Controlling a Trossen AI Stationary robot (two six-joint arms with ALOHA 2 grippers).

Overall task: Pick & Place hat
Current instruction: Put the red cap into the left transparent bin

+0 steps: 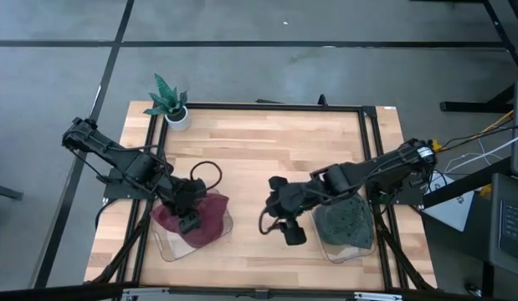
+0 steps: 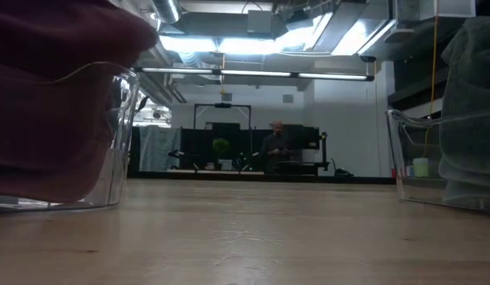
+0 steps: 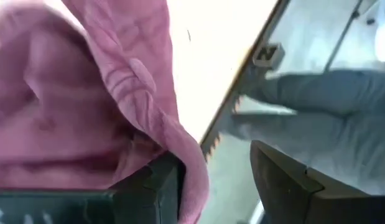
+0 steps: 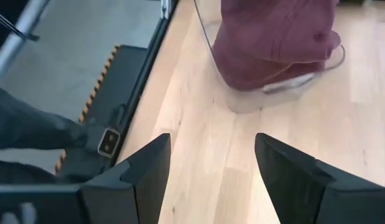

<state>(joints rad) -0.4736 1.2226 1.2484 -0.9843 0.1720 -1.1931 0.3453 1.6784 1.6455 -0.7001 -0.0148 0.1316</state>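
You have the wooden surface (image 1: 259, 159) filling the middle of the high view, framed by a black rail, with grey floor around it. Both dark arms reach in from the sides toward the lower half of the frame.

At lower left of the high view sits a clear plastic bin (image 1: 168, 248) with the maroon hat (image 1: 204, 219) draped in and over it. Your left gripper (image 1: 188, 219) is right on top of that hat. In the left wrist view the fabric (image 3: 86, 106) fills the left side and a fold of it hangs between the two fingers (image 3: 148, 190), which stand apart around it; you cannot tell whether they actually pinch the cloth.

At lower right a second clear bin (image 1: 351, 250) holds a grey-green hat (image 1: 344, 221). Your right gripper (image 1: 290, 232) hovers over bare wood just left of that bin, between the two bins. Its fingers (image 4: 145, 171) are spread wide with nothing between them, and past them the right wrist view shows the maroon hat (image 4: 273, 37) in its bin.

A small potted plant (image 1: 169, 102) in a white pot stands at the upper left corner of the surface, well apart from both bins.

In the low view, a person (image 2: 275, 149) stands far back in the room, centre frame.
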